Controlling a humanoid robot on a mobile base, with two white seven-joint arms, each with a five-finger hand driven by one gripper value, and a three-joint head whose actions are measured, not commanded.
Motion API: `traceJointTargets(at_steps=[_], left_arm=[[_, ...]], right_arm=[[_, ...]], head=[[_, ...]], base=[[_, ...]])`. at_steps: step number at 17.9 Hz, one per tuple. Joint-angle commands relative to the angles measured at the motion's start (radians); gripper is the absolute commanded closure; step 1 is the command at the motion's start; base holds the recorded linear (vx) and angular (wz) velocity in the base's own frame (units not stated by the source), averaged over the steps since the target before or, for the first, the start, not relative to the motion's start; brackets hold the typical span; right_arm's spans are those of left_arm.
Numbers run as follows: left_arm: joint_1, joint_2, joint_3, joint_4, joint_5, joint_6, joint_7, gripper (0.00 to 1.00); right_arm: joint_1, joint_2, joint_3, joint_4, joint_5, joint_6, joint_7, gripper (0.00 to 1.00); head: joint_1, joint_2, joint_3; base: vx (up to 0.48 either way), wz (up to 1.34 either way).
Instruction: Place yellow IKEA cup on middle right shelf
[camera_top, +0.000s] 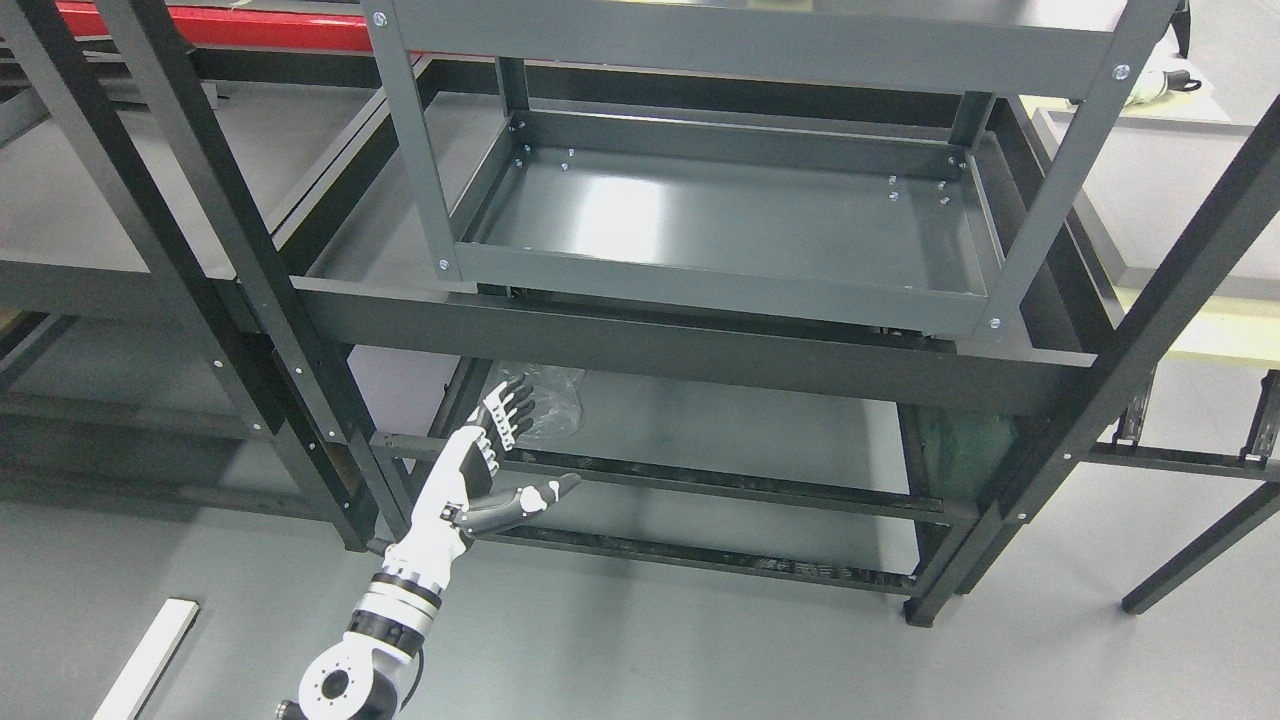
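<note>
Left hand: white and black, its arm entering from the lower left at about 7 o'clock; fingers extended and spread, thumb angled out toward 3 o'clock, holding nothing. It is raised in front of the lower shelf's front rail. Clear plastic bag: crumpled, lying on the lower shelf at its left end, directly behind the fingertips; whether they touch cannot be told. Grey metal tray: shallow, bolted corners, sitting at 12 o'clock within the dark shelving frame, nothing resting in it. Red beam: along the top edge at 11 o'clock. White strip: on the grey floor at 8 o'clock, well apart from the shelving. Yellow cup: not seen anywhere in this view. Right hand: out of the picture.
</note>
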Motion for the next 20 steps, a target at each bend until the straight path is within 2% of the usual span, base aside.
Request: traceJointTargets(at_steps=[1, 4, 20], left_arm=[[0.068, -0.034, 0.137, -0.092, -0.009, -0.024, -0.001, 0.01], [0.1, -0.034, 0.134, -0.092, -0.009, -0.07, -0.003, 0.01], [0.097, -0.037, 0.13, -0.087, -0.009, -0.071, -0.004, 0.01]], right_arm=[[0.014, -0.017, 0.017, 0.0, -0.025, 0.001, -0.001, 0.01], [0.014, -0.017, 0.017, 0.0, -0.025, 0.001, -0.001, 0.01], [0.014, -0.017, 0.017, 0.0, -0.025, 0.001, -0.001, 0.01]], head=[[0.0, 0.0, 0.0], [0.0, 0.0, 0.0], [0.0, 0.0, 0.0]], base=[[0.0, 0.0], [0.0, 0.0], [0.0, 0.0]])
